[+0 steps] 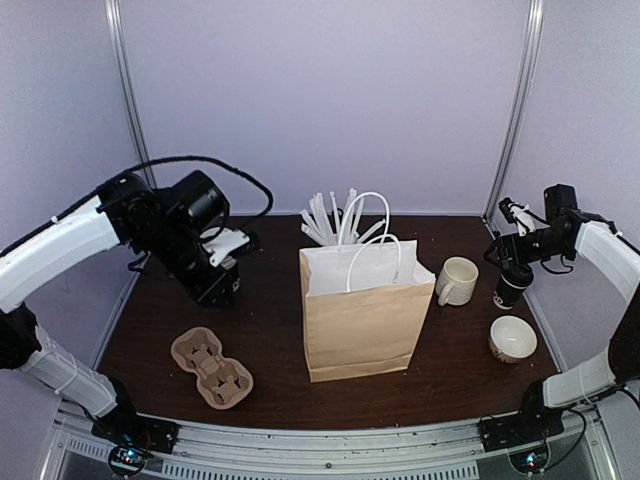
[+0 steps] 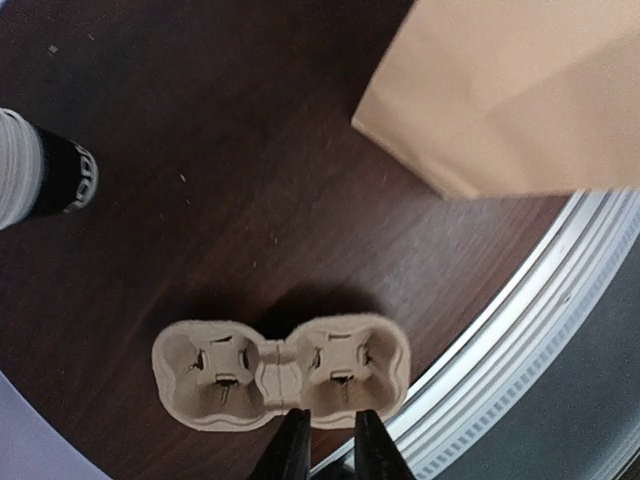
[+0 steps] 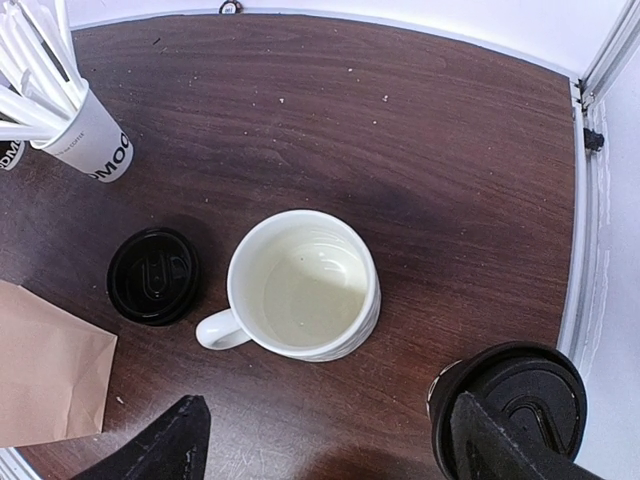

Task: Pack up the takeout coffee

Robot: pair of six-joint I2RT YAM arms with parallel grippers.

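Beside the white ceramic mug, the right gripper spreads its jaws wide, one seemingly over the black-lidded dark paper cup; closing could topple it; the left gripper has jaws barely parted, empty.

The top external camera is looking down over the whole table from behind the arms. Close in and facing down, the left wrist camera is sharing with it the pulp cup carrier and paper bag. The right wrist camera is sharing the white mug and lidded coffee cup.
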